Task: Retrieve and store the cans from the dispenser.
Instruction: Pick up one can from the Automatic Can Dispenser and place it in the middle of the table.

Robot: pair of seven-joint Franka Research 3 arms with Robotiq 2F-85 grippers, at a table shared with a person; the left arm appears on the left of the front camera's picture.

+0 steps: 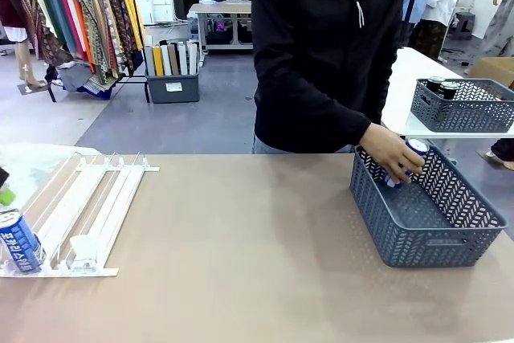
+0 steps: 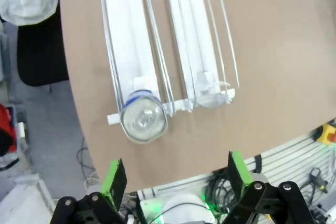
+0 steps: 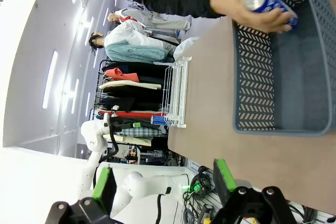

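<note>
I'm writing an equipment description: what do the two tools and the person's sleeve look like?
The left tool and right tool match: black linkages with round bolts, bright green on the outer sides of the fingers. The person's sleeve is black, long, reaching the wrist.

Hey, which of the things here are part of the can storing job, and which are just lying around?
Job:
dispenser
blue can at its near end
second blue can in the person's hand
grey basket the hand reaches into

Lying about:
plastic bag beside the dispenser
grey bin of rolls
clothes rack
</note>
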